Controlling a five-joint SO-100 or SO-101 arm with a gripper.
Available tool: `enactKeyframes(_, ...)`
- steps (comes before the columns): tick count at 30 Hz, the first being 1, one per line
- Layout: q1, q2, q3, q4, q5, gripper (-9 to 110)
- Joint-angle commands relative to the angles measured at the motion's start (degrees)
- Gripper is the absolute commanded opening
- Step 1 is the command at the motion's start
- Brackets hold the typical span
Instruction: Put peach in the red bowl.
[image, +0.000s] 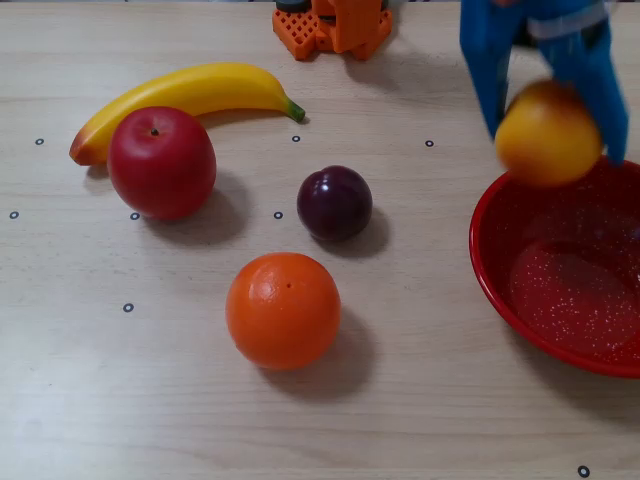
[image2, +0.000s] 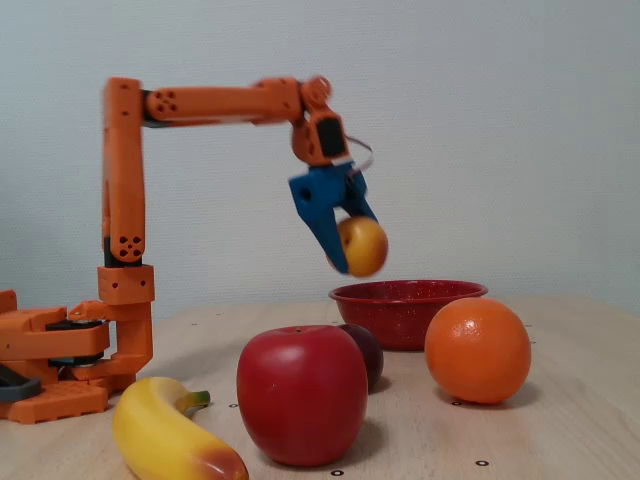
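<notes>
Gripper (image: 548, 135): we are seeing the blue jaws closed around the peach, one finger on each side of it, holding it up in the air with nothing else in their grasp.
Red bowl (image: 490, 265): we are reading it as the widest thing on the table, glossy and speckled inside, sitting at the right edge of the top-down fixed view and lying empty.
Orange (image: 283, 310): it is resting alone on the wood, well apart from the bowl (dimpled and evenly coloured, so we are not confusing it with the target).
Apple (image: 161, 162): it is sitting against the banana (image: 185, 95) at the left.
Peach (image: 548, 133): we are finding it hanging over the upper rim of the bowl in the top-down fixed view; in the side fixed view the peach (image2: 362, 246) is hovering just above the bowl's left rim, not yet inside.
Plum (image: 334, 203): it is lying between the apple and the bowl, clear of the path.
Handling: we are judging the peach smooth, round and fairly light, so likely slippery; gripping across its widest girth, as the fingers are doing, seems safest. A low release should keep it from bouncing out of the hard bowl.
</notes>
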Motion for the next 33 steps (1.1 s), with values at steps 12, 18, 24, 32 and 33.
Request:
enactKeyframes(12, -3.4, -13.9, -20.0, -0.3, -4.7, 0)
enactKeyframes(18, -3.7, -18.6, -22.9, -3.1, -4.5, 0)
enactKeyframes(24, -3.6, -20.7, -23.4, -6.8, -4.7, 0)
enactKeyframes(32, -2.5, -23.1, -24.2, -11.1, -5.9, 19)
enactKeyframes(33, -2.4, -23.4, -24.2, -11.3, -6.2, 22)
